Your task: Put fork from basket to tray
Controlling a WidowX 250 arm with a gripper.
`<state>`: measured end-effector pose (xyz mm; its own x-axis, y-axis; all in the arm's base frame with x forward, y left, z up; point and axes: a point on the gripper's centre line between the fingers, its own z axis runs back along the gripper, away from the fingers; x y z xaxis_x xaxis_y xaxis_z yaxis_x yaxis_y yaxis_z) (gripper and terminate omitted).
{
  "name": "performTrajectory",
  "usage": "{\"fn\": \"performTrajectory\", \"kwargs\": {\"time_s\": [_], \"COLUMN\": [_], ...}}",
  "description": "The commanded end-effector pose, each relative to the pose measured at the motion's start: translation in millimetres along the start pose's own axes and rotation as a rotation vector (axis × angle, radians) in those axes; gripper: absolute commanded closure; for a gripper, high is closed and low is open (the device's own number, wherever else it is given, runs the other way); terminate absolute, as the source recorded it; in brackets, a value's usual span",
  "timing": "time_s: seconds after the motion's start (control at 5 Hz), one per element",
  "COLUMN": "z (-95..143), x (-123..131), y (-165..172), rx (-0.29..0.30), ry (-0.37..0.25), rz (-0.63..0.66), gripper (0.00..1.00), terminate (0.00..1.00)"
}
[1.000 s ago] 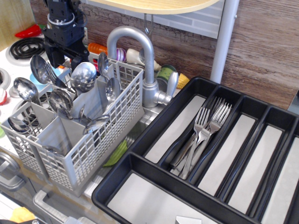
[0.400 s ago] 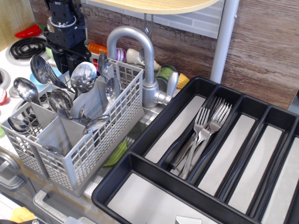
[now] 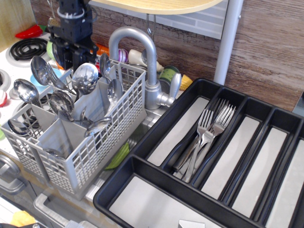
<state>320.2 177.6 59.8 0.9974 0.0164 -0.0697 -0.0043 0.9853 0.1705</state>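
Note:
The light grey basket [image 3: 102,142] stands at the left and holds several round-bowled spoons [image 3: 84,76]. I see no fork among them. Several silver forks [image 3: 209,130] lie together in one long compartment of the black tray [image 3: 142,137] at the right. My black gripper [image 3: 75,56] hangs over the basket's back edge, just above the spoon bowls. Its fingers [image 3: 65,54] stand apart with nothing between them.
A silver tap [image 3: 142,57] arches right behind the basket, between it and the tray. Stove coils [image 3: 26,47] and toy food lie at the far left. A wooden shelf [image 3: 161,5] and a grey post [image 3: 227,42] stand above and behind.
My gripper has stayed nearly in place at the back of the basket. The spoons, forks and tray have not moved.

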Motion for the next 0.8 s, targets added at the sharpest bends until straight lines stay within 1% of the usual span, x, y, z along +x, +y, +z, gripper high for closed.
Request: {"fn": "performTrajectory", "kwargs": {"time_s": [0.0,0.2,0.4,0.6], "z": [106.4,143.6,169.2,175.9], "x": [-13.9,-27.0,-35.1,-37.8], "y": [3.7,-6.6,-32.1,-51.4], "rx": [0.138,0.188,0.175,0.1], "ry": [-0.053,0.015,0.14,0.224], "rz": [0.069,0.103,0.127,0.176], "gripper": [1.0,1.0,1.0,1.0], "terminate": [0.0,0.0,0.0,0.0]}}
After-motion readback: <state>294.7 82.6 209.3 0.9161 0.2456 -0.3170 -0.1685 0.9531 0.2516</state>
